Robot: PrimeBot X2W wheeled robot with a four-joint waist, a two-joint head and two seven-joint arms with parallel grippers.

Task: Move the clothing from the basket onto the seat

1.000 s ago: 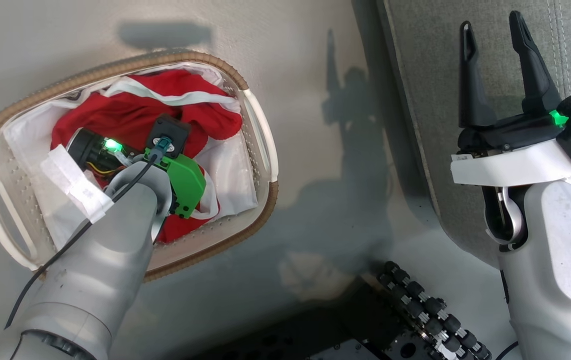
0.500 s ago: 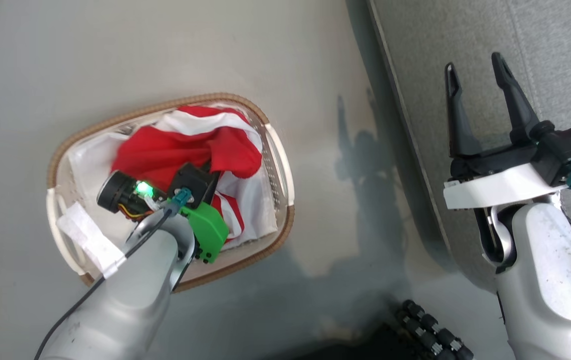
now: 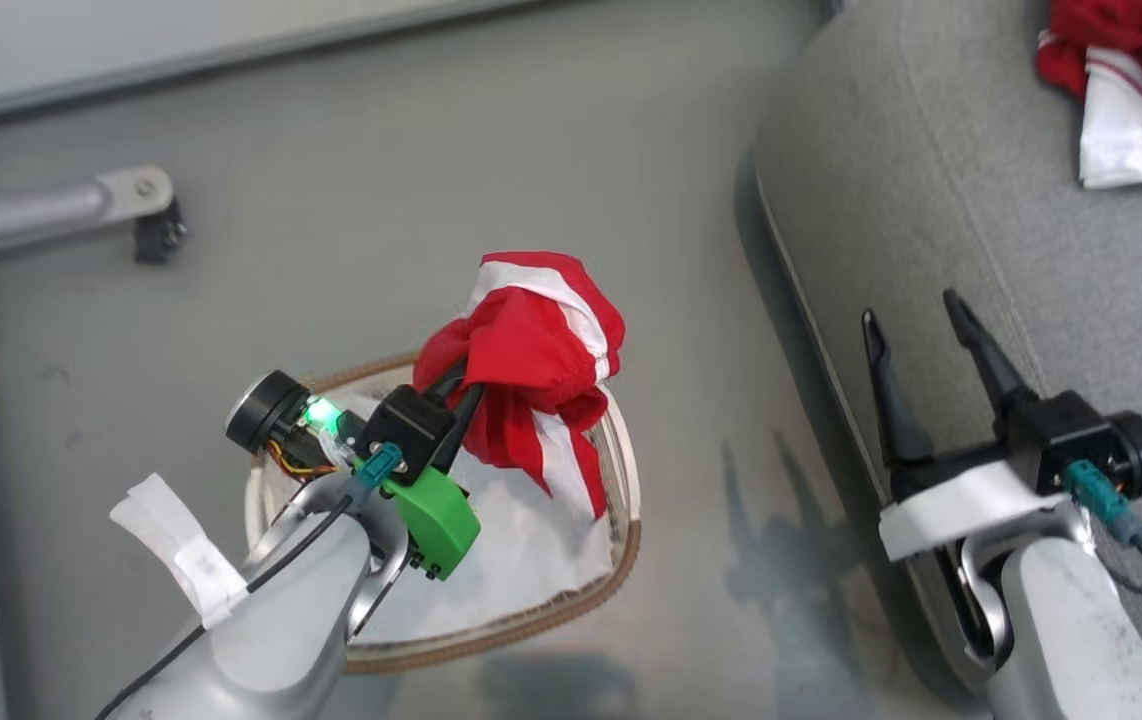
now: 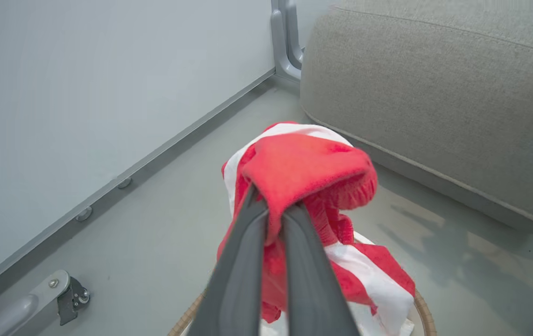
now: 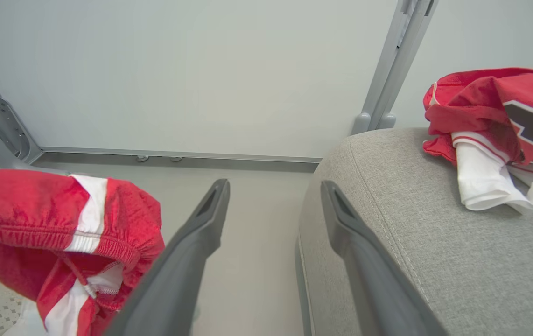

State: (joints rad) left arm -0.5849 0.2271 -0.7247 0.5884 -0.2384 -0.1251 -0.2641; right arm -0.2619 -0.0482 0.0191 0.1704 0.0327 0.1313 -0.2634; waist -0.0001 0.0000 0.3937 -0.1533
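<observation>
My left gripper [image 3: 466,385] [image 4: 273,210] is shut on a bright red garment with white stripes [image 3: 531,350] [image 4: 308,172] [image 5: 38,224], held up above the basket [image 3: 621,545] with its tail hanging down toward the white liner [image 3: 521,550]. The basket's brown rim [image 4: 423,310] shows below the cloth. Another red and white garment [image 3: 1121,70] [image 5: 490,126] lies on the grey seat [image 3: 981,220] [image 4: 434,93] [image 5: 434,242] at the far right. My right gripper [image 3: 916,320] [image 5: 273,196] stands open and empty over the seat's near edge.
A grey metal leg with a small caster [image 3: 146,205] [image 4: 68,296] stands on the floor to the left, by a pale wall [image 4: 84,93] with a baseboard. An upright metal post [image 5: 388,70] rises behind the seat. Grey floor [image 3: 381,200] lies between basket and seat.
My left gripper has risen out of the basket with the red garment in it. The head camera has swung up and back, bringing the wall, the caster leg and the garment on the seat into view.
</observation>
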